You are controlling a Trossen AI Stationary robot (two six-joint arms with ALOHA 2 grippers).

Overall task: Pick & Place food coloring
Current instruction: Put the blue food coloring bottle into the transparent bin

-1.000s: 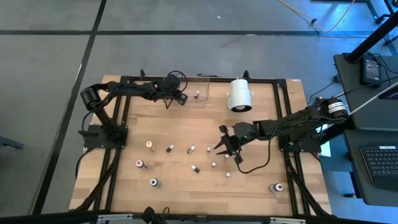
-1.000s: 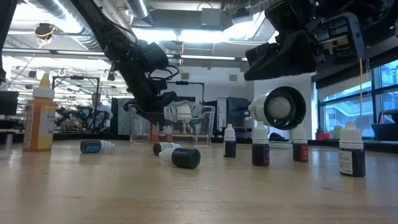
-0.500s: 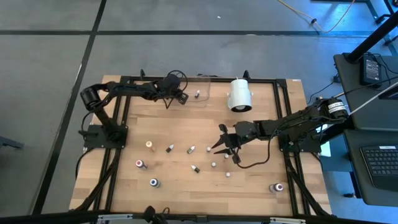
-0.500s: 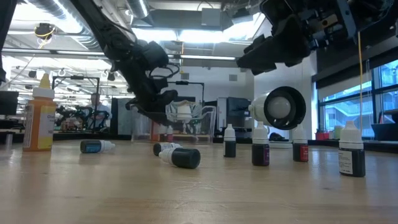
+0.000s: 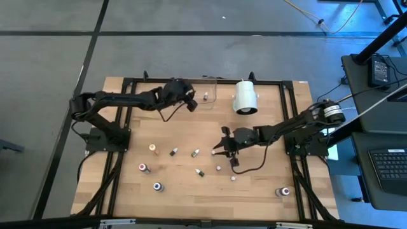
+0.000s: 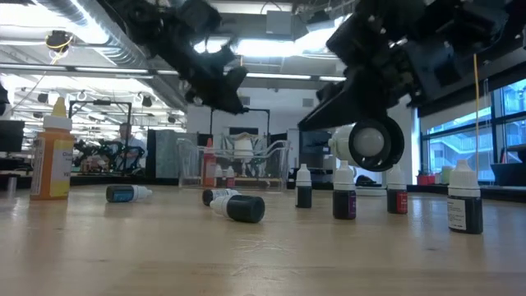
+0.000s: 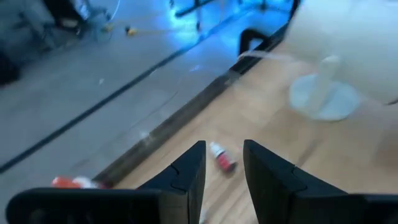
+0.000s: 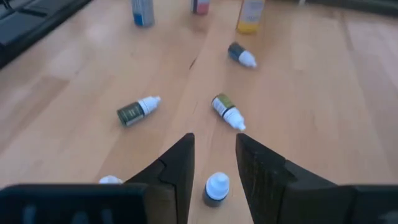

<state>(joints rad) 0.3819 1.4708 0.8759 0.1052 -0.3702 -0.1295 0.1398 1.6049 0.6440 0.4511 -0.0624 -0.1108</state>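
Observation:
Several food coloring bottles stand or lie scattered over the wooden table, among them an orange-topped one (image 5: 152,148) and a dark one lying on its side (image 6: 238,207). A small bottle (image 5: 206,97) lies in the clear tray (image 5: 212,84) at the far edge; in the left wrist view it is a white-capped red bottle (image 7: 221,155). My left gripper (image 5: 193,102) hovers open above the tray's left side, holding nothing. My right gripper (image 5: 222,150) hangs open over mid-table, with a white-capped bottle (image 8: 217,186) standing just below and ahead of its fingertips.
A big white cylinder (image 5: 245,97) lies at the far edge, right of the tray. A tall orange bottle (image 6: 51,150) stands at the left in the low view. Another bottle (image 5: 283,191) stands alone near the front right corner. Black rails frame the table.
My left gripper has risen from beside the tray and moved a little toward the table's right edge, turning as it went. My right gripper has sunk slightly and shifted toward the table's left, tipping further down.

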